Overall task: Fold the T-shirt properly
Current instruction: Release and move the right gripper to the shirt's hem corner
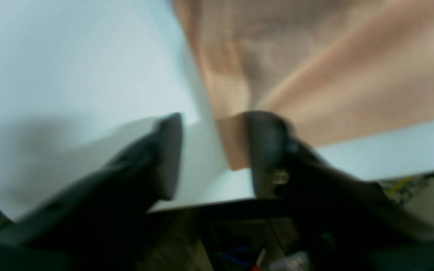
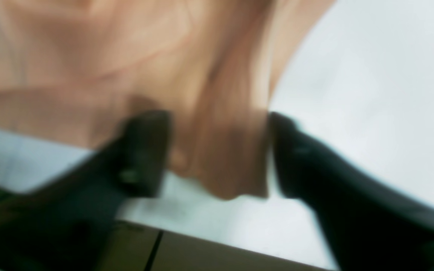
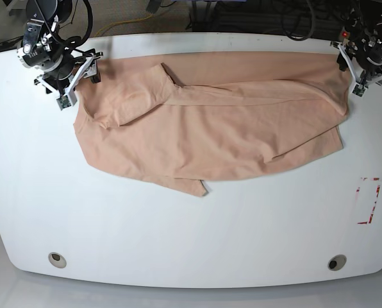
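Note:
The peach T-shirt lies spread wide across the white table, with folds and a sleeve flap at its lower middle. My left gripper is at the shirt's far right corner. It is open, and a cloth corner sits loose between its black fingers, against the right one. At the shirt's far left corner, my right gripper is open. A bunched fold of the T-shirt lies in the wide gap between its fingers. Both wrist views are blurred.
The far table edge runs just behind both grippers, with cables on the floor beyond it. A red-and-white marking is on the table at the right. Two round holes sit near the front edge.

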